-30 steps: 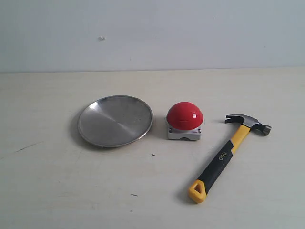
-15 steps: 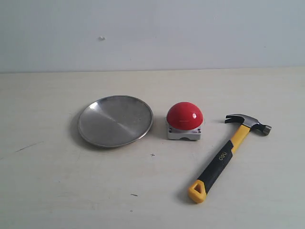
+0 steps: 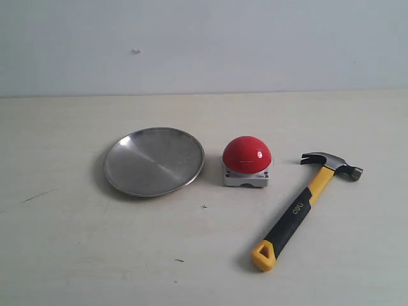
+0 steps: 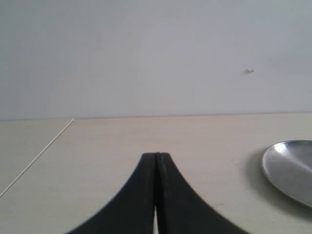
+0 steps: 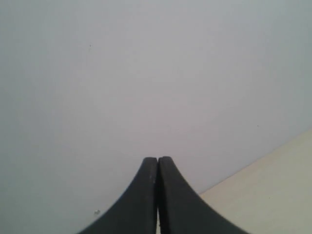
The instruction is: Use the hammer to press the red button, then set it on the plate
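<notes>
The hammer (image 3: 299,209) lies flat on the table at the right of the exterior view, its dark head toward the back and its yellow looped end toward the front. The red button (image 3: 247,155) sits on its grey base in the middle. Left of it is the steel plate (image 3: 154,160), whose edge also shows in the left wrist view as the plate (image 4: 290,170). Neither arm appears in the exterior view. My left gripper (image 4: 156,155) is shut and empty above bare table. My right gripper (image 5: 158,159) is shut and empty, facing the wall.
A pale wall (image 3: 204,44) rises behind the light table (image 3: 95,255). A thin seam (image 4: 39,156) runs across the tabletop in the left wrist view. A few small dark marks dot the table in front of the plate.
</notes>
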Controlling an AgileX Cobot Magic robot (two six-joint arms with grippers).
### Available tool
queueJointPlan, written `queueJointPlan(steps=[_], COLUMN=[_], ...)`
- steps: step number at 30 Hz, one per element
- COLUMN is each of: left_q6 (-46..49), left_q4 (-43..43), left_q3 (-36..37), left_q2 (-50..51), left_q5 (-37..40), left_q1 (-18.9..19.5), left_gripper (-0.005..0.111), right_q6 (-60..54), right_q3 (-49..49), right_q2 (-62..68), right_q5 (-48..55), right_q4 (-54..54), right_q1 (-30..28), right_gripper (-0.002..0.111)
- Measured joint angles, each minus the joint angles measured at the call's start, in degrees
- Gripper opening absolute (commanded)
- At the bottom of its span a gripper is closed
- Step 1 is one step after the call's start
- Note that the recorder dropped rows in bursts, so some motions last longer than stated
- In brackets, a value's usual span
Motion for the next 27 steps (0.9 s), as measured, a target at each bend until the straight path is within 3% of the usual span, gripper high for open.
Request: queueJointPlan(steps=[3, 12, 20, 27], left_q6=[0.00, 0.00, 0.00, 0.00], left_q4=[0.00, 0.00, 0.00, 0.00], left_q3=[0.00, 0.00, 0.00, 0.00], left_q2=[0.00, 0.00, 0.00, 0.00], left_q5=[0.00, 0.00, 0.21, 0.21], left_q1=[0.00, 0.00, 0.00, 0.00], left_gripper=[0.000, 0.000, 0.000, 0.000], right_q6=[0.96, 3.28, 19.84, 20.85], right_q3=[-0.92, -20.20, -20.27, -20.27], right_q2=[4.37, 26.80, 37.89, 38.25], right_q5=[-1.11, -2.10, -3.48, -3.60], right_q4=[-2.75, -10.87, -22.33, -22.81], right_q1=[0.00, 0.00, 0.00, 0.00], right_gripper=[0.000, 0.000, 0.000, 0.000])
